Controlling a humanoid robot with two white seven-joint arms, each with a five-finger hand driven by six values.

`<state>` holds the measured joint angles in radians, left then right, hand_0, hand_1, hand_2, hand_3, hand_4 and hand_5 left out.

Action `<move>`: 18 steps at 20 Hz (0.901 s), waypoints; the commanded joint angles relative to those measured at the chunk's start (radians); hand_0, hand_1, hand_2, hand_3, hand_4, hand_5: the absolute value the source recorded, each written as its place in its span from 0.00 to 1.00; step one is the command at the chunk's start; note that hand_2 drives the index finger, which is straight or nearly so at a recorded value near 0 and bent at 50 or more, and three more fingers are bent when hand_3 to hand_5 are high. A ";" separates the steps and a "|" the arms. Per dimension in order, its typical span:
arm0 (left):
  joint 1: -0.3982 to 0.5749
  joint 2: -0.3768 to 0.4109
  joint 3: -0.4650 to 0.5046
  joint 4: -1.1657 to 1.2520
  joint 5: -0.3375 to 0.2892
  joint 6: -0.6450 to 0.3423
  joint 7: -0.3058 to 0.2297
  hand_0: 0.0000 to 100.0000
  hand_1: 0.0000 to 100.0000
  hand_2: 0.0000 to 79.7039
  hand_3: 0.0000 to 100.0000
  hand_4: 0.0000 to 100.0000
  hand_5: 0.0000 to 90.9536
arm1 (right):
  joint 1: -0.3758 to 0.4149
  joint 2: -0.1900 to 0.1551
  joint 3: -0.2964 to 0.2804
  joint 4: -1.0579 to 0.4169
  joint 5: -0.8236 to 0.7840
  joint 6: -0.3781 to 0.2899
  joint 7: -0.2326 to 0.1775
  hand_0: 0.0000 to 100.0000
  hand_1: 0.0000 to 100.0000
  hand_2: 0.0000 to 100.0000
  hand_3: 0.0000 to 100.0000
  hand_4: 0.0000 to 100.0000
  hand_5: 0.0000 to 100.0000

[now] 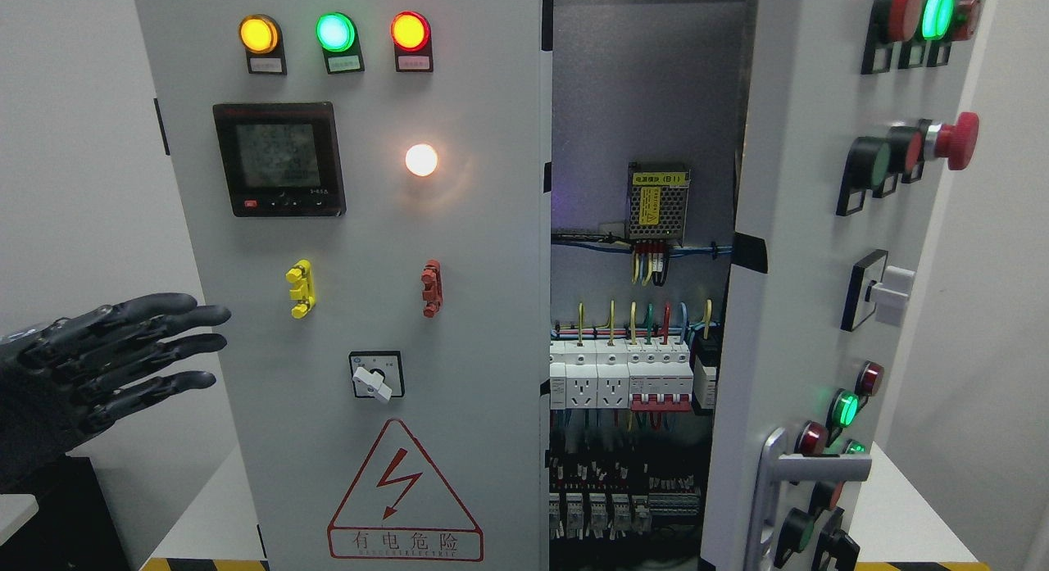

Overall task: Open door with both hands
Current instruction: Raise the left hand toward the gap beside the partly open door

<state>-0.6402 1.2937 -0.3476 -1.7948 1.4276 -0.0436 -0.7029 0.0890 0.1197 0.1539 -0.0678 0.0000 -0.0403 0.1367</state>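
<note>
A grey electrical cabinet fills the head view. Its left door (361, 227) is closed and carries four lit lamps, a meter, two small handles and a rotary switch. The right door (811, 251) stands swung out, showing its edge, buttons and a silver handle (778, 473). Between the doors the inside shows breakers (631, 374) and wiring. My left hand (139, 350), black with fingers spread, hovers at the left edge of the left door and holds nothing. The right hand is out of view.
A red emergency button (959, 139) and a white knob (889, 288) stick out from the open right door. The cabinet stands on a white table (901, 514) with a yellow-black striped front edge. A dark block (74, 514) sits at lower left.
</note>
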 commanded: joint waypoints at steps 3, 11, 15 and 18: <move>-0.399 -0.244 -0.692 0.110 -0.041 0.155 0.033 0.00 0.00 0.00 0.00 0.00 0.00 | 0.000 0.000 0.001 -0.001 -0.029 -0.001 0.000 0.38 0.00 0.00 0.00 0.00 0.00; -0.472 -0.329 -0.685 0.137 -0.033 0.238 0.026 0.00 0.00 0.00 0.00 0.00 0.00 | 0.000 0.000 0.001 0.000 -0.029 0.000 0.000 0.38 0.00 0.00 0.00 0.00 0.00; -0.545 -0.324 -0.692 0.137 0.025 0.246 0.023 0.00 0.00 0.00 0.00 0.00 0.00 | 0.000 0.000 -0.001 0.000 -0.029 0.000 0.000 0.38 0.00 0.00 0.00 0.00 0.00; -0.604 -0.321 -0.717 0.137 0.063 0.260 0.017 0.00 0.00 0.00 0.00 0.00 0.00 | 0.000 0.000 0.001 0.000 -0.029 0.000 0.000 0.38 0.00 0.00 0.00 0.00 0.00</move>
<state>-1.1406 1.0432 -0.9037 -1.6883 1.4371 0.2050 -0.6798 0.0889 0.1197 0.1539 -0.0677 0.0000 -0.0403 0.1368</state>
